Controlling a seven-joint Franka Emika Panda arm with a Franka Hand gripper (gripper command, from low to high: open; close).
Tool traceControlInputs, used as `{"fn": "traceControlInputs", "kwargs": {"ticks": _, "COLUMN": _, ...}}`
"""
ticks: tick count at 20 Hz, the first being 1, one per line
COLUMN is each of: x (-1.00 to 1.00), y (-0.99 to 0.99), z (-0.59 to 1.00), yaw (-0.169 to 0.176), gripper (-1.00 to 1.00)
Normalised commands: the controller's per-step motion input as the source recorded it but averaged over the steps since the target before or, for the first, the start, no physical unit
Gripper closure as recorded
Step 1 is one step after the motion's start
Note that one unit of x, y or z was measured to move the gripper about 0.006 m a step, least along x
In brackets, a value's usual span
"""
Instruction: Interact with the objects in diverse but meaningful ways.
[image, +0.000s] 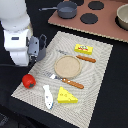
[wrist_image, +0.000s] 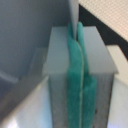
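Note:
My gripper (image: 42, 42) hangs over the mat's edge on the exterior view's left, gripping the rim of a grey pot. In the wrist view the gripper (wrist_image: 76, 30) has its teal pads (wrist_image: 75, 75) pressed together; a thin pale sliver shows at their tip, the pot's rim. On the striped mat (image: 100, 75) lie a red tomato (image: 28, 80), a white fish (image: 47, 96), a yellow holed cheese wedge (image: 66, 95) and a yellow block with a red label (image: 84, 48). Another grey pot (image: 65, 7) stands at the back on the stove board.
A round tan plate (image: 67, 65) sits mid-mat. An orange-handled knife (image: 72, 82) lies in front of it and another orange-handled utensil (image: 86, 58) behind it. The wooden stove board (image: 107, 26) carries black burners, with a bowl (image: 123, 17) at the exterior view's far right.

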Motion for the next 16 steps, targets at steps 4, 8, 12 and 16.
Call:
{"fn": "traceControlInputs", "kwargs": {"ticks": 4, "x": 0.33, "y": 0.13, "z": 1.0, "yaw": -0.006, "gripper": 1.0}}
{"fn": "traceControlInputs", "kwargs": {"ticks": 8, "x": 0.66, "y": 0.33, "z": 0.87, "yaw": -0.009, "gripper": 1.0}}
{"fn": "traceControlInputs", "kwargs": {"ticks": 12, "x": 0.84, "y": 0.5, "z": 0.74, "yaw": -0.007, "gripper": 1.0}}
{"fn": "traceControlInputs", "kwargs": {"ticks": 16, "x": 0.87, "y": 0.57, "z": 0.71, "yaw": 0.0, "gripper": 1.0}}
